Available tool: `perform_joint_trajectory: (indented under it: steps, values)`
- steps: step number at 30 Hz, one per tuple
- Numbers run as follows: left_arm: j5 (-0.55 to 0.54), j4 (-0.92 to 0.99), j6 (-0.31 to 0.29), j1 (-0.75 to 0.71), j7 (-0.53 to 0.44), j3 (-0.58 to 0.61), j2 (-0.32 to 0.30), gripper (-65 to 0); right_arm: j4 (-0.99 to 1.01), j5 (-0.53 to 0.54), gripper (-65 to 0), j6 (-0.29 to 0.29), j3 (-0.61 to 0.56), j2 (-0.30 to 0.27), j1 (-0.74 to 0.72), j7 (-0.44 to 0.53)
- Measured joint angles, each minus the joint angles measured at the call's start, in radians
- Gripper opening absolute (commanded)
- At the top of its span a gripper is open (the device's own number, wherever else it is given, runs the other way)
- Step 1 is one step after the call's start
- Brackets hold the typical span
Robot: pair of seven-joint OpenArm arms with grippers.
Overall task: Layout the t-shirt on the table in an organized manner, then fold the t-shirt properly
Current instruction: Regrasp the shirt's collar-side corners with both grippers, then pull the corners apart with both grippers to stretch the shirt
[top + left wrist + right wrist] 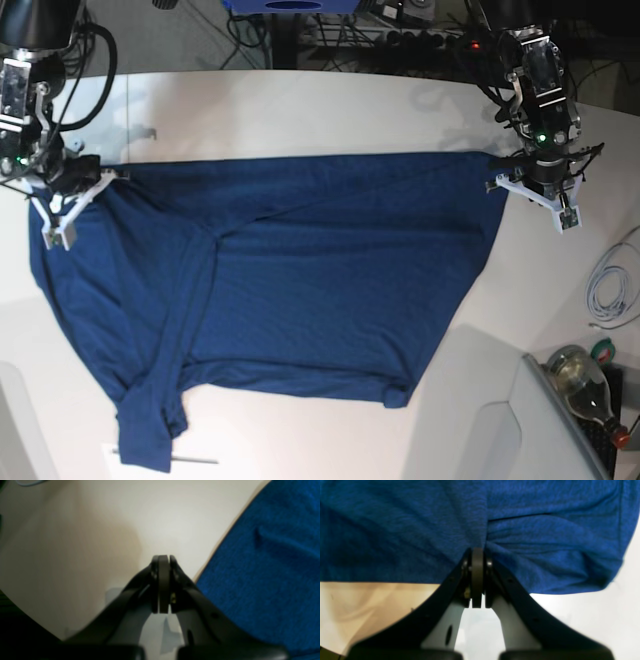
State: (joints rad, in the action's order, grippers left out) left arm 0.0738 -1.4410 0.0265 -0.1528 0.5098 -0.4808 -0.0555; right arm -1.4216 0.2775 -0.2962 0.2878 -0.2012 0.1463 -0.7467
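The dark blue t-shirt [300,270] lies spread across the white table [300,110], with a long crease on its left half and a bunched sleeve [145,435] near the front edge. At the shirt's left end, my right gripper [57,235] is shut, and the fabric [520,530] puckers into folds that meet at its tips [477,550]. My left gripper [567,220] stands just off the shirt's right edge. In its wrist view the left gripper [163,556] is shut with nothing in it, over bare table [100,530], with the blue cloth [270,567] beside it.
A coiled white cable [612,290], a roll of green tape [603,350] and a glass bottle [585,385] sit at the right edge. A white moulded shape [500,440] stands at the front right. Cables and a power strip [420,40] run behind the table.
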Motion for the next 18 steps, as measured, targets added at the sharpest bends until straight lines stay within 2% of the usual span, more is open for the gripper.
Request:
perform_joint_trajectory:
  steps: [4,7,13,18]
  values:
    - [0.000,-0.001,0.000,-0.001,0.000,0.000,0.000,-65.0,-0.150,0.004,-65.0,0.002,0.005,-0.005,0.100,-0.011]
    - [0.000,-0.001,0.000,0.000,0.000,0.000,0.000,-65.0,-0.240,-0.001,-65.0,0.000,0.005,0.003,0.152,-0.058]
    - [0.002,-0.001,0.000,0.001,0.000,0.000,0.000,-65.0,-0.375,0.002,-65.0,0.000,0.006,-0.002,0.243,-0.067]
    - [0.003,-0.001,0.000,0.006,-0.001,0.000,-0.001,-65.0,-0.458,0.003,-65.0,-0.001,0.006,-0.031,0.288,-0.141]
